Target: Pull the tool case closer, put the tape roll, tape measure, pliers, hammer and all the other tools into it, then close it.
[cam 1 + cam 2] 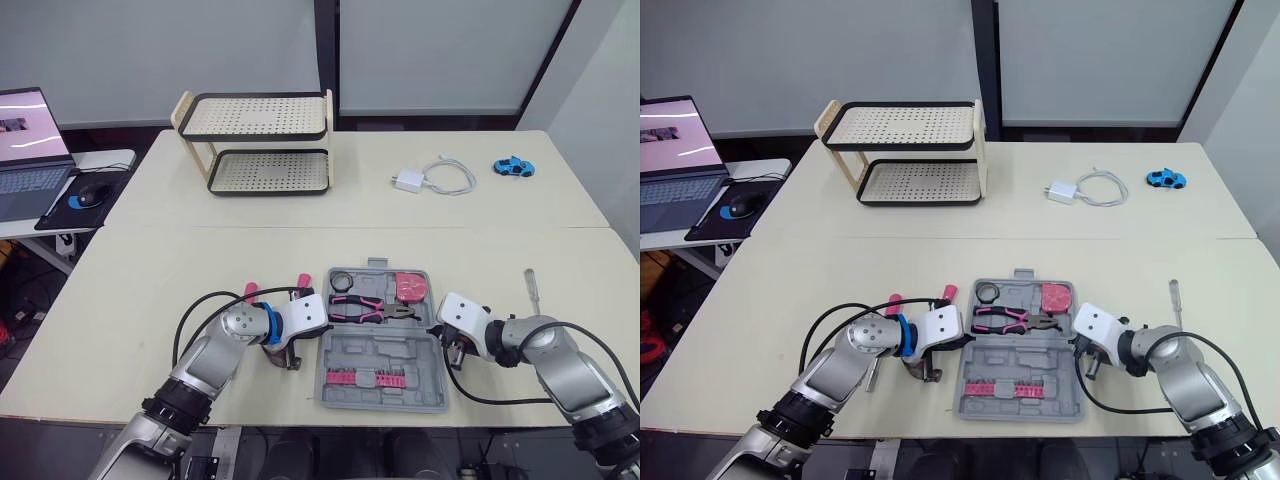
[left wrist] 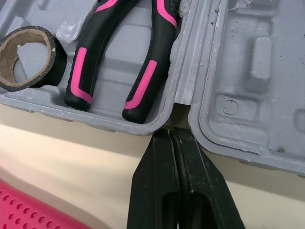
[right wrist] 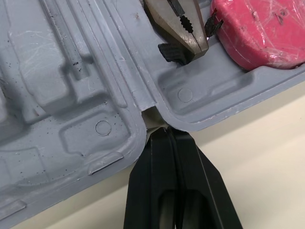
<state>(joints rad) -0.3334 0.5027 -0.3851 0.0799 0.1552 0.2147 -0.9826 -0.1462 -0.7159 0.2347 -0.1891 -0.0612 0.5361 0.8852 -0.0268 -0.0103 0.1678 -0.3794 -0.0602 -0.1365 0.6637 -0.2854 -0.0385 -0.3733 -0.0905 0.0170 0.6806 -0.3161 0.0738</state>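
The grey tool case (image 1: pixel 385 395) lies open near the table's front edge. Its far half holds a black tape roll (image 1: pixel 342 279), pink-handled pliers (image 1: pixel 368 310) and a pink tape measure (image 1: pixel 409 288). The near half carries a row of pink bits (image 1: pixel 358 378). My left gripper (image 2: pixel 170 131) is shut, its tips at the hinge notch on the case's left side. My right gripper (image 3: pixel 167 130) is shut at the hinge notch on the right side. A hammer head (image 1: pixel 925 372) lies under my left wrist, pink handle ends (image 1: pixel 250 291) beyond it. A screwdriver (image 1: pixel 532 290) lies right of the case.
A two-tier perforated rack (image 1: pixel 262 145) stands at the back left of the table. A white charger with cable (image 1: pixel 432 177) and a blue toy car (image 1: pixel 512 166) lie at the back right. A laptop (image 1: pixel 30 150) and mouse (image 1: pixel 92 192) sit on a side table to the left.
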